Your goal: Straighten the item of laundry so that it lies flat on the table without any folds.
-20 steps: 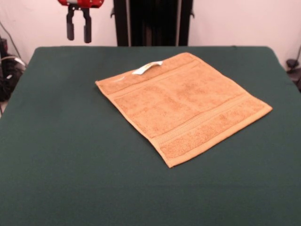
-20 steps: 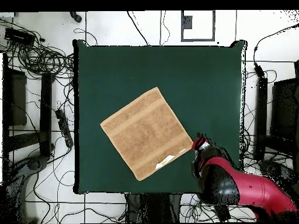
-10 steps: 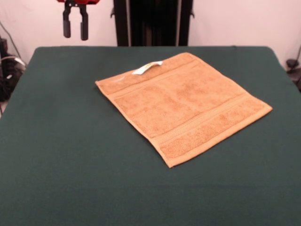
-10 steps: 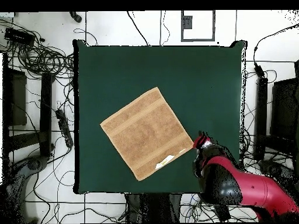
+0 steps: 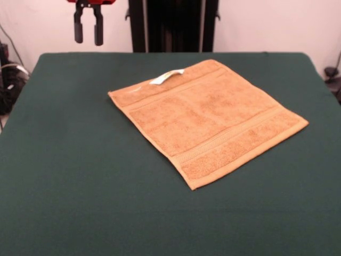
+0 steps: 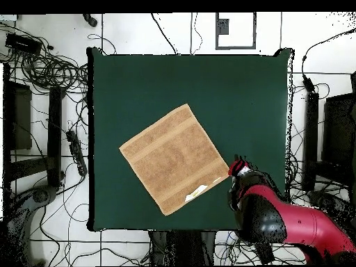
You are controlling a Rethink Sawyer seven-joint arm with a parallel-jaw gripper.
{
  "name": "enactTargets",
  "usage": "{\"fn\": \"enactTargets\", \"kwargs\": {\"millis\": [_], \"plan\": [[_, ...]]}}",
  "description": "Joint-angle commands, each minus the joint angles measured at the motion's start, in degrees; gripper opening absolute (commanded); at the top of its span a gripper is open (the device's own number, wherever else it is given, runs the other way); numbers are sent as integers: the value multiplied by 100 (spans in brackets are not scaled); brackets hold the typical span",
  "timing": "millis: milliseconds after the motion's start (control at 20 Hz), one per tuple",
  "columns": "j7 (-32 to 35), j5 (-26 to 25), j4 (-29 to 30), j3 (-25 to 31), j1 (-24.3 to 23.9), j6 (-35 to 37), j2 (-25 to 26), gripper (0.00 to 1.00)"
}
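Soft, even room light falls across the table [image 5: 64,160]; the towel [image 5: 208,120] casts only a thin shadow along its near edges; no glare shows; the front view looks slightly soft throughout.

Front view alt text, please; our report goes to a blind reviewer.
A tan-orange towel lies spread flat, turned like a diamond, on a dark green table, its small white tag at the far edge. The robot's claw hangs open and empty above the table, just beyond the towel's left corner.
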Motion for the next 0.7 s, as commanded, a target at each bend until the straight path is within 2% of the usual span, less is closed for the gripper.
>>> {"fn": "enactTargets", "kwargs": {"millis": [50,350,700], "plan": [[-3,392,693,505,289,922,-91,100],[-27,233,599,375,390,758,-50,100],[-263,489,697,649,211,1252,-16,100]]}}
